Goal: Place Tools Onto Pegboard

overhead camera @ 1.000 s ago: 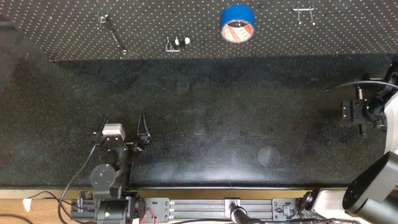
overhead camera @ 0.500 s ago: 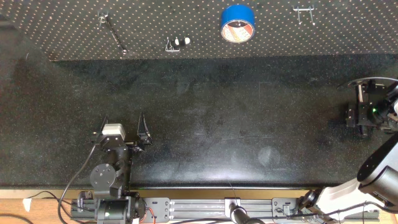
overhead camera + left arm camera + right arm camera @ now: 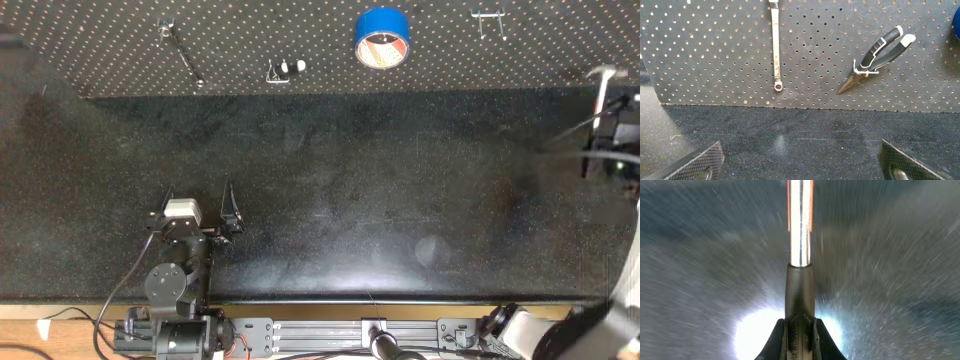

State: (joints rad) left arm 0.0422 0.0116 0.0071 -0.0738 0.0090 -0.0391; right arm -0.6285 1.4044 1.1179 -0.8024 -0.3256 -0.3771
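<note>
Far side: upright black perforated pegboard point(image 3: 100, 40) across the full width, with black table surface point(image 3: 350, 200) in front of it.

On the board, left to right: long silver metal wrench point(image 3: 775, 45), hung vertical with ring end down; needle-nose pliers with black and white handles point(image 3: 875, 57), hung tilted with tips down and to the left; blue roll of tape point(image 3: 382, 38); white wire hook point(image 3: 488, 22) farther right. Wrench and pliers well apart.

At left gripper point(image 3: 197, 192): near the front edge, left of centre, over the table and facing the board. Fingers spread wide, nothing between them.

At right gripper point(image 3: 800, 335): far right edge of the scene, close by the board's right end. Fingers clenched on the grey handle of a silver metal tool with a shiny shaft point(image 3: 800, 225). Orange lines along the shaft's edges. Shaft straight out from the fingers. In the top view, a pale cross-piece like a hammer head at the tool's far end, level with the board's lower edge. Kind of tool not certain. Background behind the shaft streaked. Cannot tell what lies beneath it, nor whether it touches the board.
</note>
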